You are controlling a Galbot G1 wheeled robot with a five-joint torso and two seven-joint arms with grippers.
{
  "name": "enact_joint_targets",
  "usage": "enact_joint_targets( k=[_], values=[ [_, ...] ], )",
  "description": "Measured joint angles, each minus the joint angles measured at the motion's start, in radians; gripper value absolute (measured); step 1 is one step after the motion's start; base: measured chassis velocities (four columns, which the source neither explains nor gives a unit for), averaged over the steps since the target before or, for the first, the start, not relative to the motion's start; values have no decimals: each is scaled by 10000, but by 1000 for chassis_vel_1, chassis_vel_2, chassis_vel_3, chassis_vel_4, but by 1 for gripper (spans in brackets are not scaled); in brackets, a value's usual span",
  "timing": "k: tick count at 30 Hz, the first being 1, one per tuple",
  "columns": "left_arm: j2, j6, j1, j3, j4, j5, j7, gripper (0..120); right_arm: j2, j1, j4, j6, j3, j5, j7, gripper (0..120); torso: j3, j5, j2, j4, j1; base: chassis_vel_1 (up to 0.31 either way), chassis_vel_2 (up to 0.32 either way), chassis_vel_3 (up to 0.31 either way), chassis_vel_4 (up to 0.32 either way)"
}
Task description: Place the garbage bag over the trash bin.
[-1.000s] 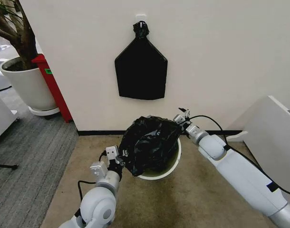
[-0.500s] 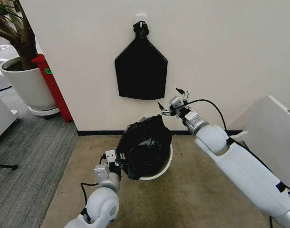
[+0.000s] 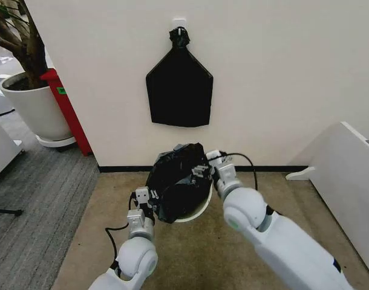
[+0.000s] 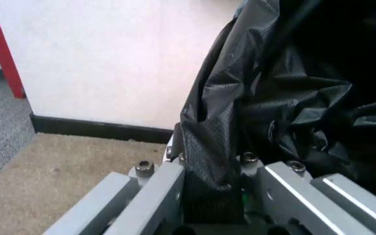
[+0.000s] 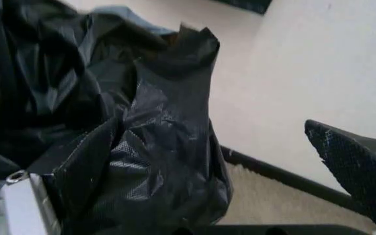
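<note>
Bright, even indoor light, soft faint shadows on the pale wall (image 3: 281, 72), dull sheen on the crinkled garbage bag (image 3: 175, 181), head view bent at its edges, left wrist view soft and hazy, right wrist view blurred, bag folds smeared

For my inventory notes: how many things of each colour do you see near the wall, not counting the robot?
Black: 2, the garbage bag and the hanging bag bundle
White: 4, the trash bin, the planter pot, the wall hook and the panel at right
Red: 1, the panel
Total: 7
</note>
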Motion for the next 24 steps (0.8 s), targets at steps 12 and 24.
enact_joint_targets(
  k=[12, 24],
  values=[
    [-43, -219, -73, -18, 307, 365, 8, 1, -130, -472, -77, 43, 16, 34, 58, 100, 0, 0, 0, 0, 0, 0, 0, 0, 0],
    [31, -283, -68, -195, 121, 88, -6, 1, -716, -777, -271, 132, 459, -334, -373, 100, -1, 2, 0, 0, 0, 0, 0, 0, 0]
  ],
)
